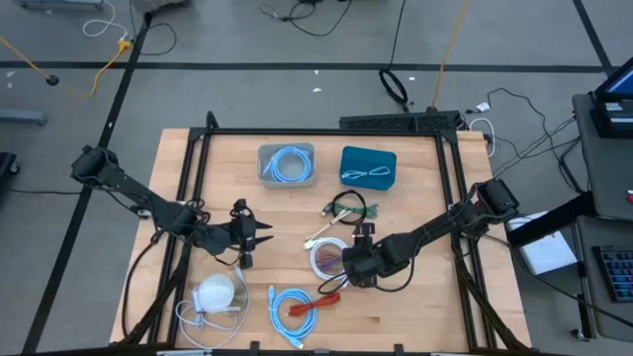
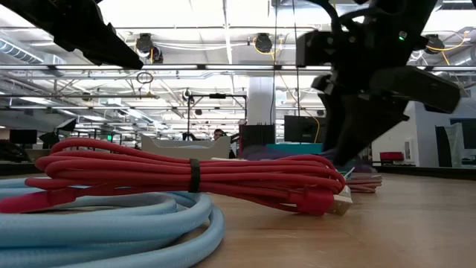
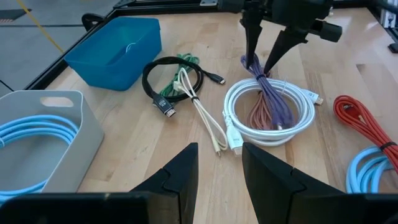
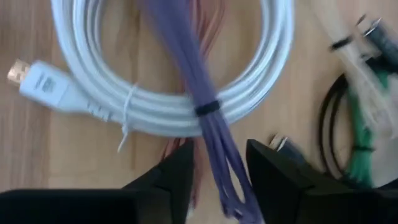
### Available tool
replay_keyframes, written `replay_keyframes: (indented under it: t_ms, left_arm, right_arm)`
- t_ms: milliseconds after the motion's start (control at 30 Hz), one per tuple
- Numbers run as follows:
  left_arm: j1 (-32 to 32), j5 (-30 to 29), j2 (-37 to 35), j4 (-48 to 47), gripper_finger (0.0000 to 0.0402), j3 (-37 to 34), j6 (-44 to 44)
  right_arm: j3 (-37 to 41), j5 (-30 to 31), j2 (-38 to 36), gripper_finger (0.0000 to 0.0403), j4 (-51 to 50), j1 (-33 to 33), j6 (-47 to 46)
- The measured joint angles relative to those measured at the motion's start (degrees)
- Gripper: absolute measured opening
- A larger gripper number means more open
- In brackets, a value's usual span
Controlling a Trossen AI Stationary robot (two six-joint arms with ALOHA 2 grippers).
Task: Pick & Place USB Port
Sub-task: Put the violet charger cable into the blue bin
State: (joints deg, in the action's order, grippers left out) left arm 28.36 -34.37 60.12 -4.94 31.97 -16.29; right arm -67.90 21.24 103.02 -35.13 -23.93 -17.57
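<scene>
A purple cable bundle (image 3: 268, 99), tied with a black band (image 4: 208, 107), lies across a white coiled cable (image 3: 267, 127) right of the table's middle. My right gripper (image 3: 260, 65) slants down over the bundle's far looped end, open, one finger on each side (image 4: 217, 180). My left gripper (image 1: 263, 237) hangs open above the table's left half, pointing toward the coils, with nothing between its fingers (image 3: 219, 163). Which cable is the task's USB port I cannot tell. My right gripper comes from above at a slant, its fingers (image 3: 249, 43) astride the purple bundle's looped end (image 3: 254, 62), which rests on the white coil. Whether the fingers touch it I cannot tell.
A grey bin (image 1: 287, 164) holding a light blue cable and a blue bin (image 1: 368, 166) stand at the back. Black, green and cream cables (image 3: 180, 84) lie between the bins and the coil. A red cable (image 1: 326, 297), a blue cable (image 1: 292, 309) and a white object (image 1: 216, 293) lie near the front edge.
</scene>
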Motion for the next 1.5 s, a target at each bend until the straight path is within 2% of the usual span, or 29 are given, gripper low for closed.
replay_keyframes:
  t_ms: [333, 600, 733, 800, 867, 967, 1100, 1167, 1267, 1367, 1500]
  left_arm:
    - [0.0, -0.02, 0.0, 0.05, 0.0129, 0.0, 0.0]
    - [0.0, -0.03, 0.0, 0.01, 0.0129, 0.0, 0.06]
    - [0.0, -0.04, 0.0, -0.35, 0.0129, 0.0, 0.04]
    - [0.0, -0.07, 0.0, -0.67, 0.0129, 0.0, 0.03]
    - [0.0, -0.2, 0.0, -1.02, 0.0129, 0.0, 0.03]
    - [0.0, -0.22, 0.0, -1.0, 0.0129, 0.0, 0.02]
    - [0.0, -0.22, 0.01, -1.0, 0.0129, 0.0, -0.22]
    - [0.0, -0.22, 0.0, -1.01, 0.0129, 0.01, -0.31]
    - [0.0, -0.21, 0.0, -1.0, 0.0129, 0.0, -0.4]
    - [0.0, -0.18, 0.0, -1.02, 0.0129, 0.0, -0.42]
    - [0.02, -0.17, 0.0, -1.41, 0.0129, 0.02, -0.67]
  right_arm:
    - [0.87, -0.58, 0.0, 0.0017, 1.49, 0.08, -1.42]
    - [0.23, -2.15, -1.21, 0.0009, 11.76, -0.29, 1.41]
    - [-2.06, -0.95, -3.49, 0.0008, 12.85, -0.72, 2.88]
    - [-3.41, 2.11, -5.22, 0.0008, 10.83, -1.04, 3.15]
    - [-5.03, 7.64, -6.85, 0.0008, 8.62, -1.29, 3.83]
    - [-7.05, 20.39, -10.05, 0.0008, 4.64, -1.41, 4.69]
    - [-7.57, 41.06, -13.93, 0.0008, -0.16, 0.34, 4.77]
    - [-7.52, 48.21, -15.13, 0.0008, -2.08, 2.88, 4.83]
    - [-7.5, 51.17, -16.44, 0.0008, -4.31, 9.0, 4.85]
    - [-7.49, 50.34, -16.33, 0.0008, -5.46, 17.11, 5.53]
    - [-5.68, 43.41, -16.43, 0.0008, -5.49, 28.29, 8.85]
